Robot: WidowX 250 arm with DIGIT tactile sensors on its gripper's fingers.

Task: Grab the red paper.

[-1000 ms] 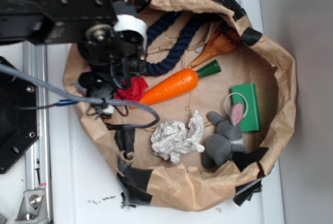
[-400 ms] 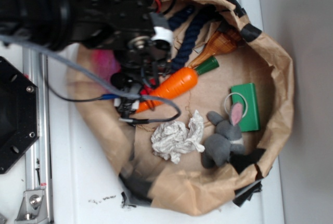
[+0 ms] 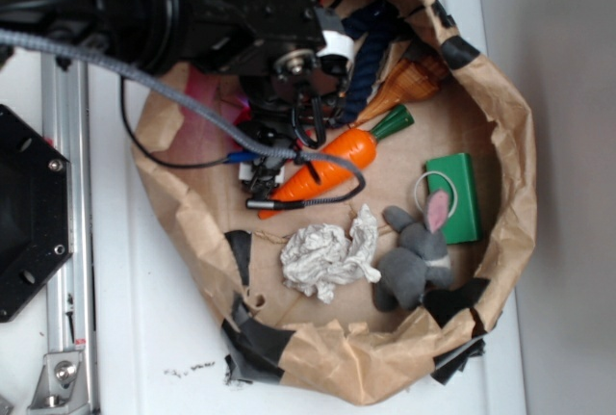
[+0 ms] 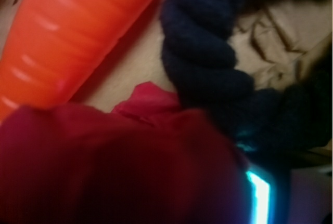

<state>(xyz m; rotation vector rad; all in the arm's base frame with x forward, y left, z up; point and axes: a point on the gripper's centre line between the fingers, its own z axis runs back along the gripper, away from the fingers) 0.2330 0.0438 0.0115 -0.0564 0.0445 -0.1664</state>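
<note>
A white table (image 3: 144,319) carries a rolled-down brown paper bag (image 3: 515,145), patched with black tape, beside a metal rail (image 3: 65,242).

Carrot (image 3: 327,167), white wad (image 3: 327,256), bunny (image 3: 416,259) (grey), green block (image 3: 455,195).

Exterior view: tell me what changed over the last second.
The arm swung right and up across the bag, covering the red paper; its gripper is hidden. The carrot shifted slightly right. White paper wad, bunny and green block stayed put.
</note>
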